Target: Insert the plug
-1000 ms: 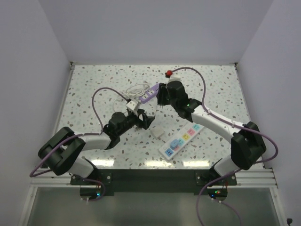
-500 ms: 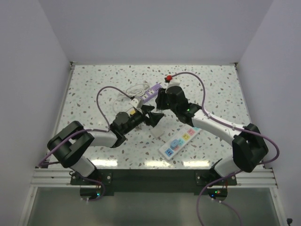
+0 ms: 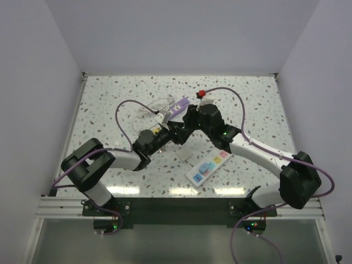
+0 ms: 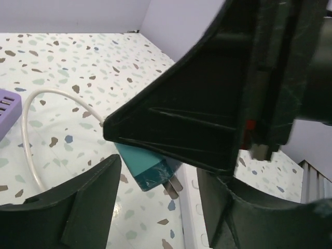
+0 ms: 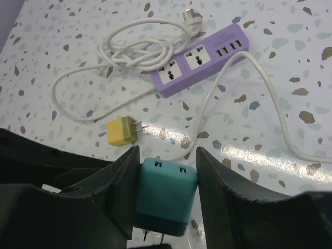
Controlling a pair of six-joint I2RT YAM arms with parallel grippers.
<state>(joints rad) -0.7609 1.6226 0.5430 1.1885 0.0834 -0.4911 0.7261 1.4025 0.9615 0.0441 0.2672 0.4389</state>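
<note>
Two arms at work, tips nearly nose to nose above the middle of the speckled surface [image 3: 110,99]. With the right pincer [image 5: 167,153], grasps the teal plug [image 5: 166,192]: one black finger pressed against each side, two USB ports facing up to the wrist camera, metal prongs pointing down and away. Holds this plug in the air, resting on nothing, not yet inserted in any socket. From the left wrist view, looks tilted, prongs hanging over a white slotted body [image 4: 189,212] but apart from it. As for the left pincer [image 4: 155,179]: closing, fingers still partly apart, one at each side of the plug and a little lower. Not gripping it; whether the nearer finger touches the plug's corner, cannot tell. On the near side of the meeting point: white power strip [image 3: 212,164] with coloured sockets, lying diagonally on the surface. Farther back: purple power strip [image 5: 199,59], flat, two sockets and a row of USB ports facing up, with white cable [image 5: 135,49] coiled in loose loops just beside it. Between this strip and the held plug, apart from both: small yellow plug [image 5: 122,130] on its side, prongs pointing sideways.
</note>
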